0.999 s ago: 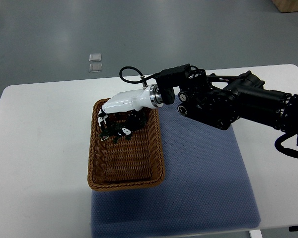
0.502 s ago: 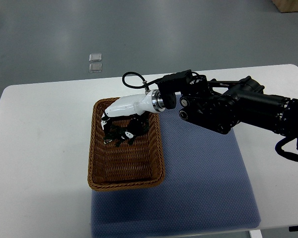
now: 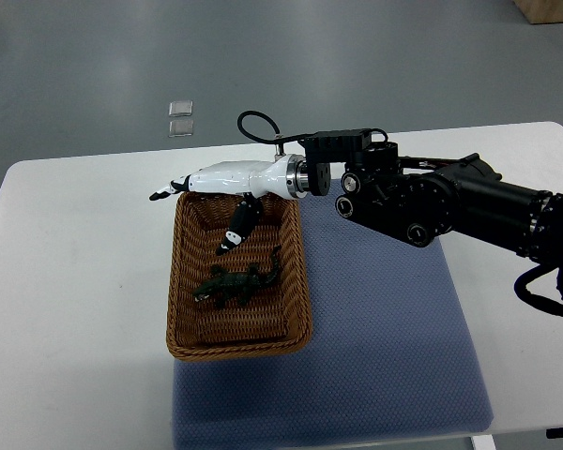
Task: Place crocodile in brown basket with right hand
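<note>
The crocodile, judged a light, stiff moulded toy best pinched across its midbody, lies loose inside the brown basket, while the right hand hovers over the far rim, fingers spread, holding nothing.

I see a white table with rounded corners, set on a grey floor. A blue mat covers its middle and runs to the near edge. The brown basket sits on the mat's left part, its left wall about level with the mat's left edge. The table's left and right sides are bare white.
</note>
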